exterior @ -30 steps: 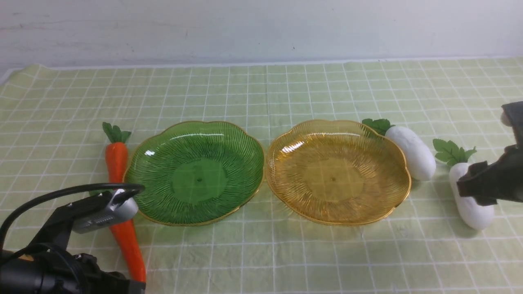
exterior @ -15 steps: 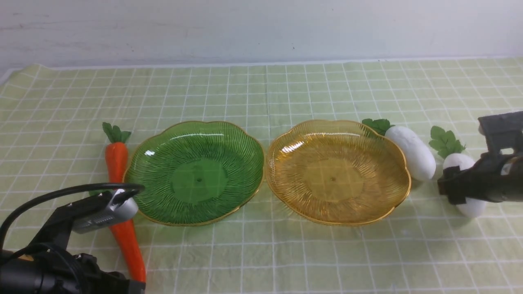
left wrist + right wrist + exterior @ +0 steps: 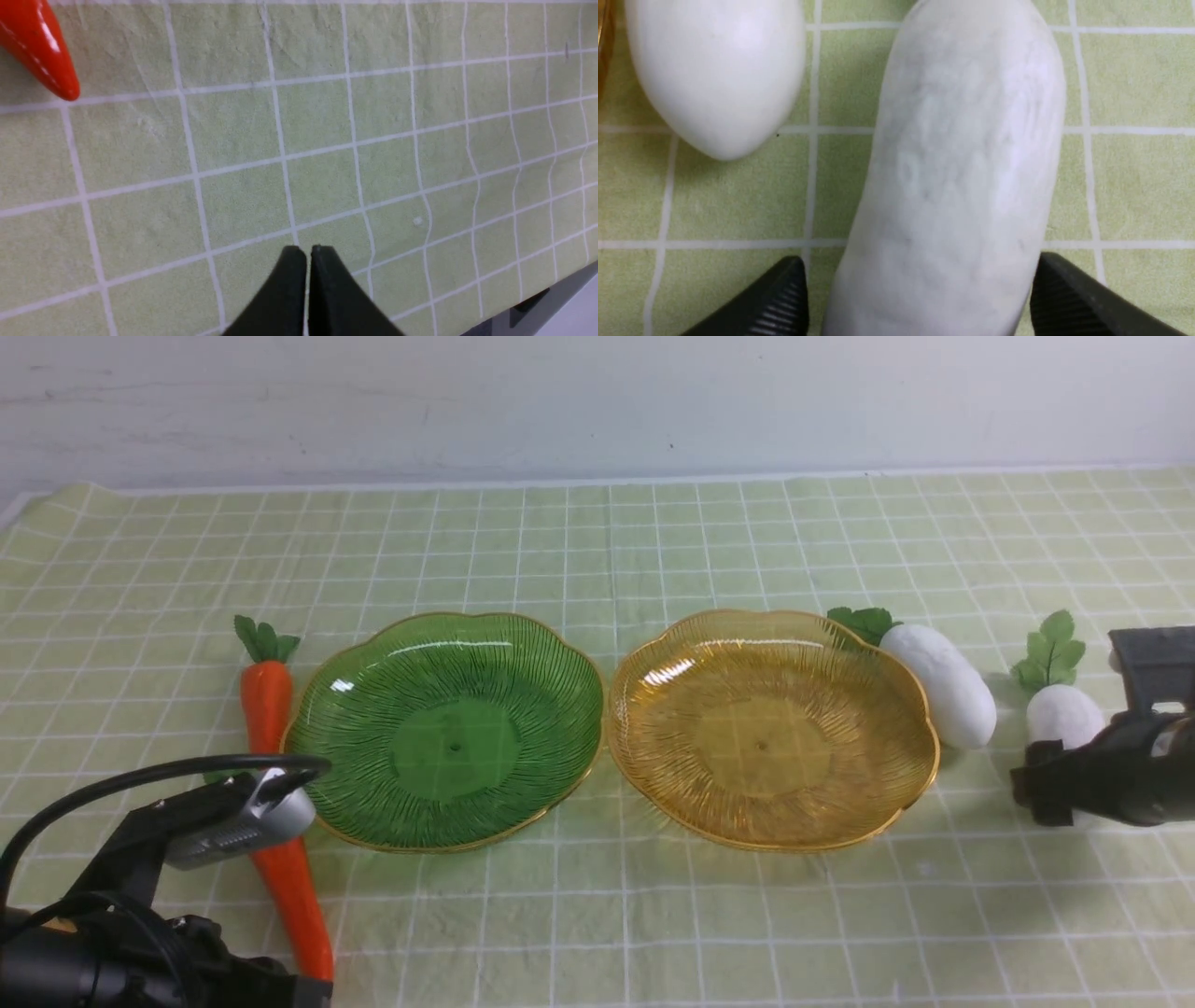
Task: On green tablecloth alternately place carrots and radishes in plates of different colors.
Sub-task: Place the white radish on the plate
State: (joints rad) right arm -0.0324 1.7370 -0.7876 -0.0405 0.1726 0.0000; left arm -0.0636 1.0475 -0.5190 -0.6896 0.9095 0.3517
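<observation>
On the green tablecloth [image 3: 597,551] the green plate [image 3: 446,644] and the amber plate [image 3: 775,635] stand side by side, both empty. One carrot [image 3: 266,695] lies left of the green plate. A second carrot [image 3: 294,896] lies nearer, partly behind my left arm; its tip shows in the left wrist view [image 3: 42,51]. One radish [image 3: 938,681] lies against the amber plate's right rim. My right gripper [image 3: 1041,779] is open around the other radish [image 3: 1064,714], which fills the space between its fingers [image 3: 1064,294]. My left gripper [image 3: 307,254] is shut and empty over bare cloth.
The table's near edge shows in the left wrist view [image 3: 537,303]. A pale wall [image 3: 597,401] runs behind the table's far edge. The free radish [image 3: 714,70] lies close beside the one between my right gripper's fingers.
My right gripper has come down around the outer radish and turned it, so its leaf end has moved up and away. The left arm has not moved.
</observation>
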